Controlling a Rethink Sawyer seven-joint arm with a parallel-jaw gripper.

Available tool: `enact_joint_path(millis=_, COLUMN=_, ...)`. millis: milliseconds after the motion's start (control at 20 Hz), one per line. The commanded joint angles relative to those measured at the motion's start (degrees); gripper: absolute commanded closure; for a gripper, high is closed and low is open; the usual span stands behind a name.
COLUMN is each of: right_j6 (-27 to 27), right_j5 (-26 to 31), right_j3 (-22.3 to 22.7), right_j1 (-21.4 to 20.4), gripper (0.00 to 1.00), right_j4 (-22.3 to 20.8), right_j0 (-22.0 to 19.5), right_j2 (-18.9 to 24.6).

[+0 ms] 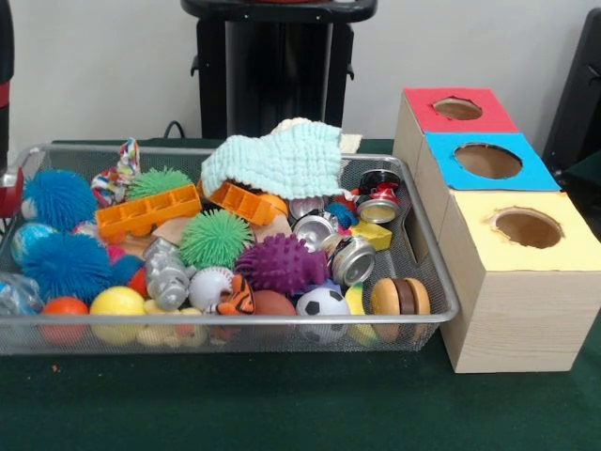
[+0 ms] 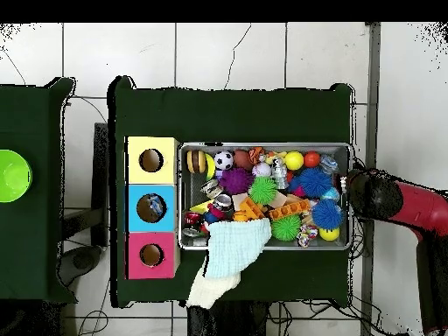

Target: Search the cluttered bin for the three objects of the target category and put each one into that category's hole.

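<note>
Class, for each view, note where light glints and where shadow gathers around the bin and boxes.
Front view: the metal cans glint, the bin rim shines, the blue hole is shaded inside. Overhead view: the table looks dark against bright floor tiles.

Arm (image 2: 411, 206) cut off at overhead view's right edge, cloth (image 1: 274, 160) covering bin (image 1: 427, 272) contents beneath
</note>
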Motion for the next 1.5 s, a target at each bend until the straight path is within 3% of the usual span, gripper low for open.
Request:
enact_joint_path(millis=50, right_j6=-3.7, right_j5=13.1, right_j3=8.8, right_j1=-8.5, gripper=1.0, right_j4=6.2, right_j0=4.7, right_j2=4.5)
enact_joint_path(millis=600, right_j6=-3.7, right_j5=8.3, right_j3=8.0, right_j1=-5.1, gripper=1.0, right_j4=6.8, right_j0=4.8, right_j2=4.6)
enact_joint_path(millis=1150, right_j6=-7.3, right_j5=-3.9, right_j3=1.5, right_j1=6.8, gripper=1.0, right_j4=3.3, right_j0=2.3, right_j2=10.2)
enact_joint_path(millis=1400, right_j6=-6.8, right_j5=-4.3, right_j3=-0.2, right_j1=8.0, gripper=1.0, right_j4=1.7, right_j0=3.6, right_j2=8.9)
enact_joint_path(millis=1450, right_j6=-6.1, right_j5=-4.2, right_j3=-0.3, right_j1=7.8, gripper=0.0, right_j4=1.6, right_j0=4.0, right_j2=8.0)
enact_joint_path(millis=1500, right_j6=-5.5, right_j5=-4.0, right_j3=-0.6, right_j1=7.6, gripper=0.0, right_j4=1.2, right_j0=4.6, right_j2=7.3)
